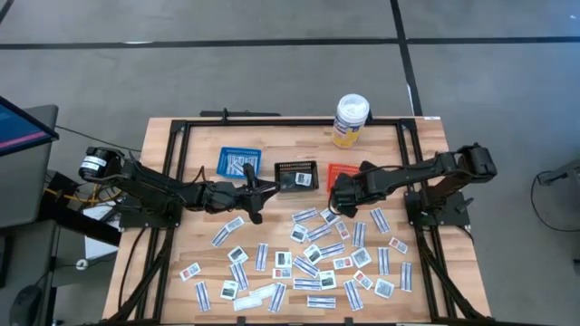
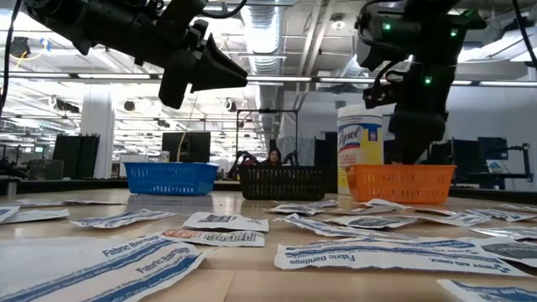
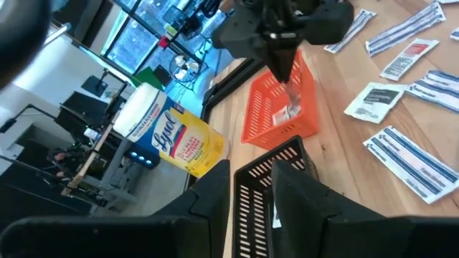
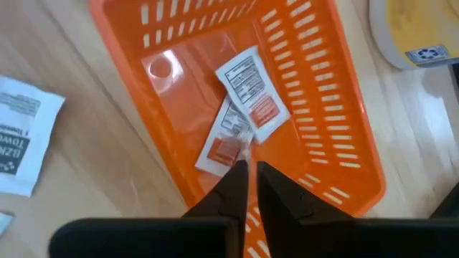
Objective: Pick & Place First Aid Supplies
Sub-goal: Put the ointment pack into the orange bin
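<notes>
Many flat white first aid packets (image 1: pixel 308 258) lie scattered over the near half of the wooden table. Two more lie in the orange basket (image 4: pixel 301 107): one flat (image 4: pixel 247 89), the other (image 4: pixel 226 140) with one end right beside my right gripper's fingertips. My right gripper (image 4: pixel 252 172) points steeply down into this basket (image 1: pixel 342 170), its fingers a narrow gap apart with nothing between them. My left gripper (image 3: pixel 251 197) hovers level and open above the table beside the black basket (image 1: pixel 296 174), with nothing between its fingers. My right gripper's fingertip (image 4: pixel 239 172) stands at the end of the lower packet (image 4: pixel 237 150) in the orange basket; I cannot tell whether it touches it. The packet rests on the basket's floor, not between the fingers.
A blue basket (image 1: pixel 239 161), the black one and the orange one stand in a row across the middle of the table. A tall white bottle with a yellow label (image 1: pixel 351 119) stands behind the orange basket at the far edge. A black frame borders the table.
</notes>
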Motion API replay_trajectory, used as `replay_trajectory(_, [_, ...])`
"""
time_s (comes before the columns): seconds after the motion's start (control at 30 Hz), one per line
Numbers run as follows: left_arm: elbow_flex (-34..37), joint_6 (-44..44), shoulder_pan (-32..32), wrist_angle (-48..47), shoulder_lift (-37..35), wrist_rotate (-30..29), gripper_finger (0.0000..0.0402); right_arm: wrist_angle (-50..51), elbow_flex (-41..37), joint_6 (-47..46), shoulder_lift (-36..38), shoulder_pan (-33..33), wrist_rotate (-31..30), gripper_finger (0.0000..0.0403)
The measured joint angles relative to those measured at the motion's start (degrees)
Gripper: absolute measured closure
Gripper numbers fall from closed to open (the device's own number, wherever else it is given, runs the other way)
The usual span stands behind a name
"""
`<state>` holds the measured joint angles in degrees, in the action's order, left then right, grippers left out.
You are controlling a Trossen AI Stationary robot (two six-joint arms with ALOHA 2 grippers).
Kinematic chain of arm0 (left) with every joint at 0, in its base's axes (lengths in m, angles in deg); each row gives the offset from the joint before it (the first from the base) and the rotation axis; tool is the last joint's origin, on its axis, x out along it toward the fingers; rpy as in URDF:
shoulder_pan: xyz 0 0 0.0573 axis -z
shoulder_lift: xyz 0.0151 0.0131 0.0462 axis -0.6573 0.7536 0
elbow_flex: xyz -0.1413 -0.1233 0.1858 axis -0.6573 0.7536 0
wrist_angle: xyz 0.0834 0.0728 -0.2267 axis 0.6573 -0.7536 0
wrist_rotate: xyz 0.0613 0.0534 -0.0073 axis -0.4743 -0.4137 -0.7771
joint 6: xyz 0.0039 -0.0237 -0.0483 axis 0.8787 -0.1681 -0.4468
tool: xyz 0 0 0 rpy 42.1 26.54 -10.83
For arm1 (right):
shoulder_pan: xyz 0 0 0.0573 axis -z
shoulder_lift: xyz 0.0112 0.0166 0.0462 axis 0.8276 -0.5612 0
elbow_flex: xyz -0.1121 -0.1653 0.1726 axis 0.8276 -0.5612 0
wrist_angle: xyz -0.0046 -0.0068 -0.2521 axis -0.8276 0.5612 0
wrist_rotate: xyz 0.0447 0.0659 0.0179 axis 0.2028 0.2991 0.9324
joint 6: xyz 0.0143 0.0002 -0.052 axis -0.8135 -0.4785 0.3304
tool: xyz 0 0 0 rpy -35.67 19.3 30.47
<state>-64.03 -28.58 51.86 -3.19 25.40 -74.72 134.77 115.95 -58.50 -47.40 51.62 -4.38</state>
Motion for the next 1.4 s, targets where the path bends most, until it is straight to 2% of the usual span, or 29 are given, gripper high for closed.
replay_trajectory(0.27, [0.0, -0.2, 0.0, 0.5, 0.0, 0.2, 0.0296, 0.2, 2.3, 0.4, -0.2, -1.0, -0.5, 0.032])
replay_trajectory(0.47, [0.0, -3.9, 0.2, 0.7, 0.0, 0.8, 0.0296, 0.0, 8.5, 2.2, -0.2, -1.5, -6.9, 0.031])
replay_trajectory(0.57, [0.0, -8.6, 0.6, 0.5, 0.0, 5.5, 0.0296, -3.5, 10.4, 3.5, -0.1, -2.3, -9.2, 0.031])
replay_trajectory(0.7, [0.0, -19.4, 1.4, -1.7, 0.0, 16.7, 0.0294, -16.4, 10.4, 15.3, -0.1, -2.7, -10.3, 0.031])
replay_trajectory(0.77, [0.0, -24.5, 2.1, -5.2, 0.0, 20.1, 0.0292, -23.4, 10.4, 20.4, -0.1, -2.4, -8.2, 0.031])
replay_trajectory(0.87, [0.0, -31.3, 3.0, -12.1, 0.0, 22.0, 0.0284, -31.1, 10.4, 26.5, -0.1, -2.2, -2.2, 0.031])
replay_trajectory(1.03, [0.0, -43.3, 4.7, -23.0, 0.0, 22.0, 0.026, -35.9, 10.4, 32.5, -0.1, -2.1, 5.8, 0.031])
replay_trajectory(1.23, [0.0, -50.4, 6.9, -32.6, 0.0, 21.6, 0.024, -36.4, 10.4, 35.3, -0.2, -1.1, 6.0, 0.031])
replay_trajectory(1.4, [0.0, -60.6, 7.0, -51.0, -0.5, 14.2, 0.0238, -36.3, 10.4, 35.3, -0.2, 1.0, 6.0, 0.031])
